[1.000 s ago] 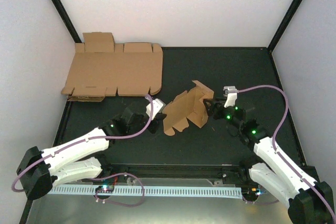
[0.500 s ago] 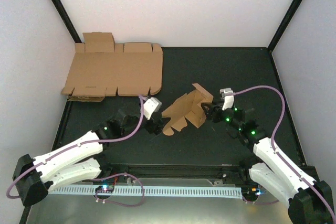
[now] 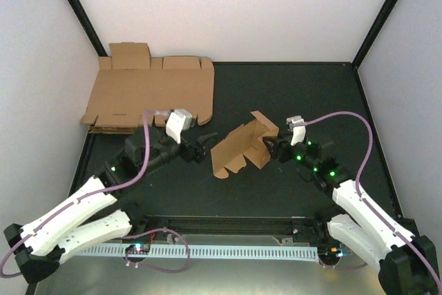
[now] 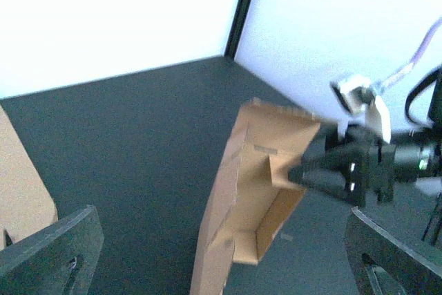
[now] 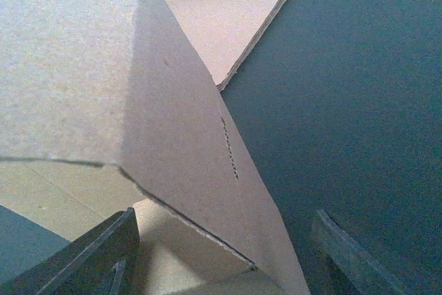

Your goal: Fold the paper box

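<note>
Paper box, plain brown, half-folded, stands between fingers of right hand.

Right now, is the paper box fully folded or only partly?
Only partly folded. The paper box has some walls raised, but the left wrist view shows its inside open, and its flaps stick out untucked.

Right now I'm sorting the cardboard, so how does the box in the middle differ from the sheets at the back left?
The box stands half-folded with walls raised; the sheets lie flat in a stack. The box is smaller; the sheets spread wider. Both are plain brown cardboard.
</note>
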Controlling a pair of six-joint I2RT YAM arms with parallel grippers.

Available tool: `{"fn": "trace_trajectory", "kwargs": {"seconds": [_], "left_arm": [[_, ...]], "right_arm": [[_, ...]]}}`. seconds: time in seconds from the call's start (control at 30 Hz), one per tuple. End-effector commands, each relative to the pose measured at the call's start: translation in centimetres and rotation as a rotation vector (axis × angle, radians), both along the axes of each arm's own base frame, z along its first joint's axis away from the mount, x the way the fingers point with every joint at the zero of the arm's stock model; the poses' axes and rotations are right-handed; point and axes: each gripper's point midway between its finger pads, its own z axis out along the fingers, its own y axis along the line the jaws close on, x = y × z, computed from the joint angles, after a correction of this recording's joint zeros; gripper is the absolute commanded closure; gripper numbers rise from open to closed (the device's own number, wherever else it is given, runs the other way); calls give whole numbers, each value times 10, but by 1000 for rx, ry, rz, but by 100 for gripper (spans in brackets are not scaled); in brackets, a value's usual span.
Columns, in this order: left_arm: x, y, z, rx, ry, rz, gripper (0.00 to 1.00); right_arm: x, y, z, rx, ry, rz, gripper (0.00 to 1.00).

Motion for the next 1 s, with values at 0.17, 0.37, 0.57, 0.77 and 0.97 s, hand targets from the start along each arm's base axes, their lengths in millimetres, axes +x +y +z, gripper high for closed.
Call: {"fn": "trace_trajectory", "kwargs": {"seconds": [0.17, 0.37, 0.57, 0.77, 0.97], "left_arm": [[47, -27, 43, -61, 142, -123, 1], [94, -38, 28, -238, 348, -332, 5], [118, -63, -20, -269, 574, -504, 21], [121, -92, -57, -227, 655, -591, 21], [116, -110, -73, -149, 672, -629, 19]], "right_arm": [[0, 3, 11, 2, -38, 30, 29], [1, 4, 12, 0, -39, 35, 29], [1, 4, 14, 1, -42, 36, 30], [2, 5, 14, 0, -38, 35, 30], [3, 5, 14, 0, -36, 36, 30]]}}
